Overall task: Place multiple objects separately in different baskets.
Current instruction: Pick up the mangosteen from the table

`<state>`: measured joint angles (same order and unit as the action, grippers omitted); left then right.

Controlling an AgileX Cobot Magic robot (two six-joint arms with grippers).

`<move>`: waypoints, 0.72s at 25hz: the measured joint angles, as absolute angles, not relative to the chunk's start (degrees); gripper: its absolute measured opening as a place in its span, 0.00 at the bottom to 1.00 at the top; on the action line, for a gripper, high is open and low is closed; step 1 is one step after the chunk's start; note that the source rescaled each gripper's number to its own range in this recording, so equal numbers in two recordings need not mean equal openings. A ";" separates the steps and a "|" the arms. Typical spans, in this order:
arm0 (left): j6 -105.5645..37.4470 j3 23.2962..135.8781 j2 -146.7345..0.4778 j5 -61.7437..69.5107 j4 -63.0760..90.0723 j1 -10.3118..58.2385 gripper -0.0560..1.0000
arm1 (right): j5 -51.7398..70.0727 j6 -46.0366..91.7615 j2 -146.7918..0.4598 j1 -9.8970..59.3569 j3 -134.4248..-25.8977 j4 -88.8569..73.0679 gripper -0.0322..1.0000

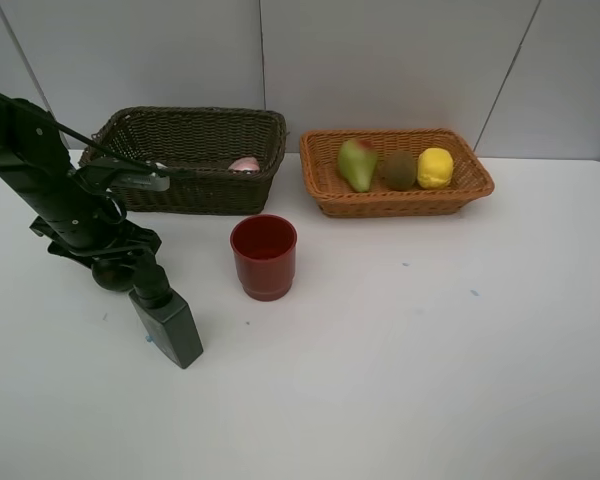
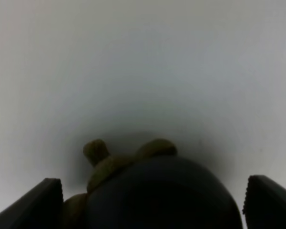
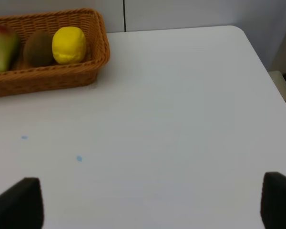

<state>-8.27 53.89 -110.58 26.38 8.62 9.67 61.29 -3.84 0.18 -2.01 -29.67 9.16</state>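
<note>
The left gripper [image 2: 155, 186] was pointed down at the white table [image 1: 430, 350] near its left edge, forward and to the left of the red cup [image 1: 263, 257]. In the left wrist view its jaws were seen spread wide, one finger on each side of the dark round fruit [image 2: 167, 200], which lay on the table between them with its olive stem leaves showing. Whether either finger touched the fruit could not be told.

The cup was stood upright, mouth up, just in front of the right end of the dark brown basket [image 1: 195, 190] and apart from it. That basket was set along the far edge, toward the left; a pink object [image 1: 245, 163] was partly seen inside it by its right wall. The orange-tan basket [image 1: 400, 203] was placed beside it along the same edge, holding the green-red pear [image 1: 356, 164], brown kiwi [image 1: 399, 170] and yellow lemon [image 1: 435, 167] in a row.

The right gripper [image 3: 150, 188] was held over bare table toward the right edge, jaws spread with nothing between them.
</note>
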 joint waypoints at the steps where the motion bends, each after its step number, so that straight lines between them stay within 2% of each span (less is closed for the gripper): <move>1: -8.27 53.89 -110.58 26.43 8.62 9.67 0.95 | 61.29 -3.84 0.18 -2.01 -29.67 9.16 1.00; 5: -8.27 53.89 -110.58 27.12 8.62 9.67 0.86 | 61.29 -3.84 0.18 -2.01 -29.67 9.16 1.00; 18: -8.27 54.00 -110.58 28.40 8.74 9.85 0.86 | 61.29 -3.84 0.18 -2.01 -29.67 9.16 1.00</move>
